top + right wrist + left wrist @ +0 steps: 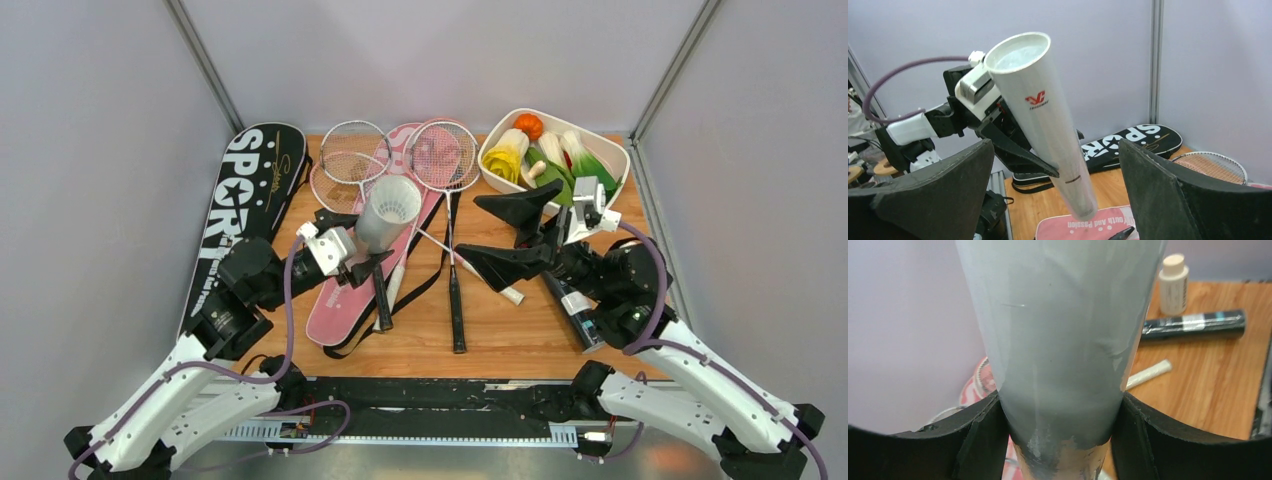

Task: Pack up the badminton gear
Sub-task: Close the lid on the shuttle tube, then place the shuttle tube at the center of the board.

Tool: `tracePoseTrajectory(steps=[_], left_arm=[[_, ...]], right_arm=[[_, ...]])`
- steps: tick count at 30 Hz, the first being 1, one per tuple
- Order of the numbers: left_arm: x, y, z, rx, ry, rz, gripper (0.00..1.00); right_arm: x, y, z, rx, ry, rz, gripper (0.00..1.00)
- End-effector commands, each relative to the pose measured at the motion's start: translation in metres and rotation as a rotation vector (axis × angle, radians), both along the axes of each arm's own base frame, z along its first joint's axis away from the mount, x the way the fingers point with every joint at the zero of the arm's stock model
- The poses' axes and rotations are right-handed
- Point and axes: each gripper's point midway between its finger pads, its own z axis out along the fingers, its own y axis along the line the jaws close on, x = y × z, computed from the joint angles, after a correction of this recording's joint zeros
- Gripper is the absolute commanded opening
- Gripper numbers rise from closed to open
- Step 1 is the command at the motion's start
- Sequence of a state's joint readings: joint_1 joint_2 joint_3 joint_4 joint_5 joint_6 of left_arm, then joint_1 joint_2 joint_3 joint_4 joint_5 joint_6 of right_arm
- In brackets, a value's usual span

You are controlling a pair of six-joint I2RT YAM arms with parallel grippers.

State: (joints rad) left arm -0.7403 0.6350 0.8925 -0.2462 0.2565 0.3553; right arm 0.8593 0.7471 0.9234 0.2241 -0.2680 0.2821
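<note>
You've got the white tube clamped in the left gripper low on its body, one jaw on either side. It's tilted with the open mouth up and leaning toward the right arm, over the pink cover. The right gripper hangs just beside it at about 3 o'clock with its jaws spread wide and nothing between them.

Looks like the step in hand is setting that tube upright on the pink cover, so here's how I'd play it:

- Move the left arm slowly. The grip sits near the closed end, so the long top can swing if you move fast.
- From the overhead view there's something white inside the mouth of the tube, probably a shuttlecock, but I can't tell how many are in there or how deep they sit.
- I don't see a loose shuttlecock on the counter, so keep the right arm where it is.
- When you bring the tube down, straighten it up first, since the tube is tilted.

Other gear: rackets lie across the pink cover around 12 o'clock, the black SPORT cover leans at 9 o'clock against the left wall, and the black tube lies under the right arm at 4 o'clock. Leave the bowl of toy vegetables and the small bottle alone.
</note>
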Motion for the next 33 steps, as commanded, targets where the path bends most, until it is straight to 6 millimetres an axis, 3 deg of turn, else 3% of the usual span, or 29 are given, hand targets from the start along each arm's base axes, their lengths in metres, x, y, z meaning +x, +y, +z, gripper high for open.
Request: tracePoseTrajectory(steps=[1, 8, 13, 19, 24, 27, 30, 33], left_arm=[[-0.015, -0.022, 0.049, -0.273, 0.131, -0.109, 0.41], [-0.024, -0.04, 0.048, -0.349, 0.291, -0.2, 0.43], [-0.023, -0.045, 0.04, -0.35, 0.305, -0.214, 0.48], [-0.015, -0.047, 0.026, -0.337, 0.354, -0.176, 0.56], [-0.006, -0.042, 0.007, -0.304, 0.382, -0.107, 0.62], [-0.005, -0.037, -0.002, -0.286, 0.37, -0.081, 0.69], [-0.007, -0.033, -0.012, -0.263, 0.377, -0.071, 0.71], [-0.013, -0.033, -0.022, -0.247, 0.378, -0.095, 0.71]], right_arm=[[0.003, 0.018, 0.015, 0.045, -0.148, 0.04, 1.0], [0.02, 0.058, 0.025, 0.036, -0.118, 0.101, 1.0], [0.032, 0.09, 0.014, 0.008, -0.101, 0.149, 0.96], [0.032, 0.118, -0.003, -0.024, -0.081, 0.254, 0.69], [0.033, 0.113, 0.002, 0.001, -0.092, 0.237, 0.33], [0.048, 0.1, 0.014, 0.001, -0.095, 0.143, 0.28], [0.067, 0.079, 0.025, 0.0, -0.07, 0.063, 0.25], [0.075, 0.054, 0.036, 0.027, -0.083, 0.045, 0.24]])
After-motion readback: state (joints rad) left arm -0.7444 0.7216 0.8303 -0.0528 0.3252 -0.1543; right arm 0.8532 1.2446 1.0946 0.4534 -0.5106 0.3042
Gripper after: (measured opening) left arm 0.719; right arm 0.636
